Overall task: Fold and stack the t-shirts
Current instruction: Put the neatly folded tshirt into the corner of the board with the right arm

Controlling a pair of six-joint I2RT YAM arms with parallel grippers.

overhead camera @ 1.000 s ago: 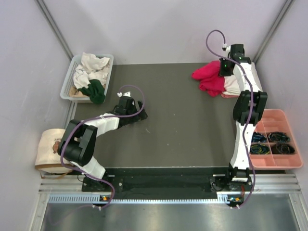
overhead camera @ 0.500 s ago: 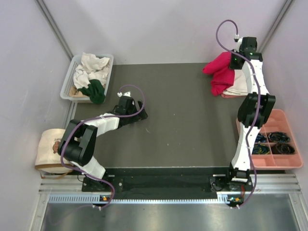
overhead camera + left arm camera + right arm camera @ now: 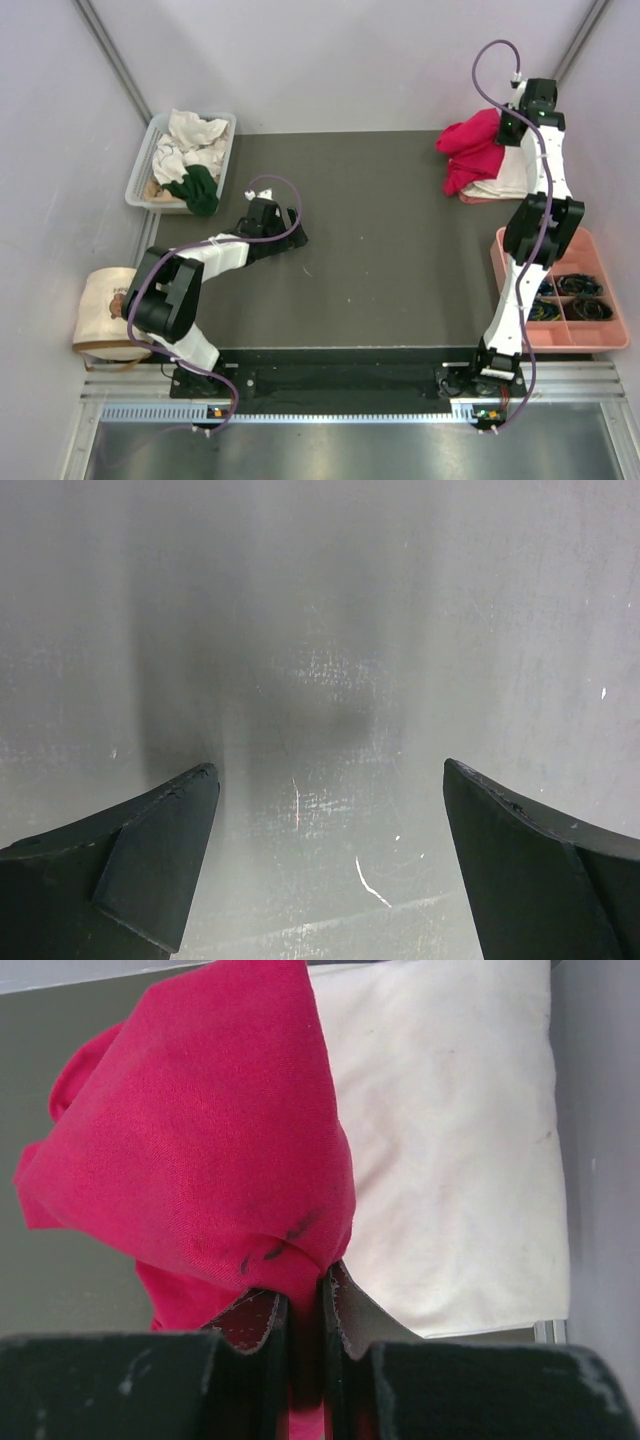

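Three pale walls (image 3: 330,60) closed in the dark surface (image 3: 380,250). At left, my left gripper (image 3: 330,810) hung just above it, jaws wide apart and empty. Far right, my right gripper (image 3: 305,1310) pinched the crimson t-shirt (image 3: 200,1140), which trailed near-left over a folded cream t-shirt (image 3: 450,1140). Bunching hid its collar and sleeves.

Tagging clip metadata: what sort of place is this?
Probably a lab robot cell, not a home: bare white enclosure walls, a dark work table, a clear bin of t-shirts and a pink parts tray.
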